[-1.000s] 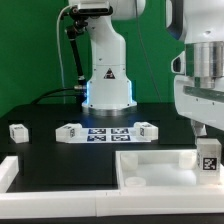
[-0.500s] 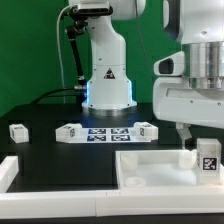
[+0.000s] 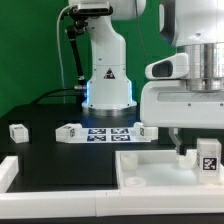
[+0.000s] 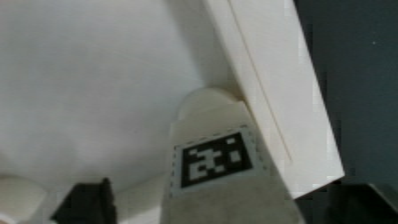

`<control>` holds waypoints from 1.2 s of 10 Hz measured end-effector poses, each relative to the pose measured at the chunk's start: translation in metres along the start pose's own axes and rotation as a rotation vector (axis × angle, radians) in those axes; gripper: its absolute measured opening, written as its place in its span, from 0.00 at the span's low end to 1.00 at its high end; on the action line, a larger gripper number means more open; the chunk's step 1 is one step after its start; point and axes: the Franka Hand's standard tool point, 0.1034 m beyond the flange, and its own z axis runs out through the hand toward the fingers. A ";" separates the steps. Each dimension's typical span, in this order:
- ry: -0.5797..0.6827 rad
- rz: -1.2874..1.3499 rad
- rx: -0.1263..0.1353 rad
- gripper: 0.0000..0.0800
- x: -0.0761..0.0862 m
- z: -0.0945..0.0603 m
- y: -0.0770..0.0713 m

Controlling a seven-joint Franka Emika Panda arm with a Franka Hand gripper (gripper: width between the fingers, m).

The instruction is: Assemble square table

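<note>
The white square slab (image 3: 150, 165) lies at the front of the table with its raised rim up. A white leg (image 3: 208, 158) with a black-and-white tag stands upright in the slab's corner at the exterior view's right. My gripper (image 3: 203, 150) is above it and open around this leg. In the wrist view the leg (image 4: 222, 160) runs between my dark fingers (image 4: 86, 200), set against the slab's floor (image 4: 107, 80) next to its rim (image 4: 267, 80). Three more legs lie on the table behind the slab: (image 3: 16, 131), (image 3: 68, 132), (image 3: 147, 131).
The marker board (image 3: 108, 133) lies flat between two of the loose legs, in front of the robot base (image 3: 107, 85). A long white border bar (image 3: 10, 172) runs along the front at the exterior view's left. A green wall stands behind.
My hand's body has swung toward the exterior view's left, as if turning about the leg. The leg has stayed in the same spot in the slab's corner.
</note>
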 end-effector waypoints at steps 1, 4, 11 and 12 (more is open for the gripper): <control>0.000 0.011 0.001 0.49 0.000 0.000 0.000; -0.002 0.253 0.002 0.36 -0.001 0.000 -0.001; -0.089 1.129 -0.021 0.36 0.003 0.001 -0.006; -0.098 1.278 -0.016 0.36 0.003 0.002 -0.007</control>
